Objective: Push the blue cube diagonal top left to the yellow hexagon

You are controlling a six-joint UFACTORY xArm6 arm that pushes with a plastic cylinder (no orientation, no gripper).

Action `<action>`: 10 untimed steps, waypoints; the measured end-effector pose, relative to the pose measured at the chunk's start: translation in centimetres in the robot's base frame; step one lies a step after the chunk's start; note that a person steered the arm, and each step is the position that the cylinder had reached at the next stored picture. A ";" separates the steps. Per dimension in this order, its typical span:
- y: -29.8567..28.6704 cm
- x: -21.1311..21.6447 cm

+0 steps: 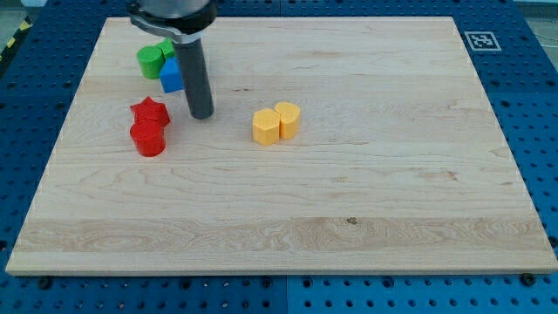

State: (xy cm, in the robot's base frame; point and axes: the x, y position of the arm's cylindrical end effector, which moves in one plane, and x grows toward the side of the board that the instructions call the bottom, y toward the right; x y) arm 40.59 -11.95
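Observation:
The blue cube (170,76) sits near the view's top left, partly hidden behind the rod, touching a green block (152,61). My tip (201,115) rests on the board just below and right of the blue cube, between it and the yellow pair. The yellow hexagon (267,126) sits near the board's middle, touching a second yellow block (289,119) on its right. The blue cube is far up and left of the hexagon.
A red star (150,112) and a red cylinder (148,138) sit together left of my tip. A second green block (167,46) lies behind the first. The wooden board (349,209) lies on a blue pegboard; a marker tag (479,40) sits at the top right.

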 end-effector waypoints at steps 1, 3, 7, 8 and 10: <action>-2.0 -0.4; -6.6 -1.8; -7.9 -6.2; -7.2 -7.4; -3.6 -9.4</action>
State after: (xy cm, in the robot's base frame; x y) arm 31.14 -15.52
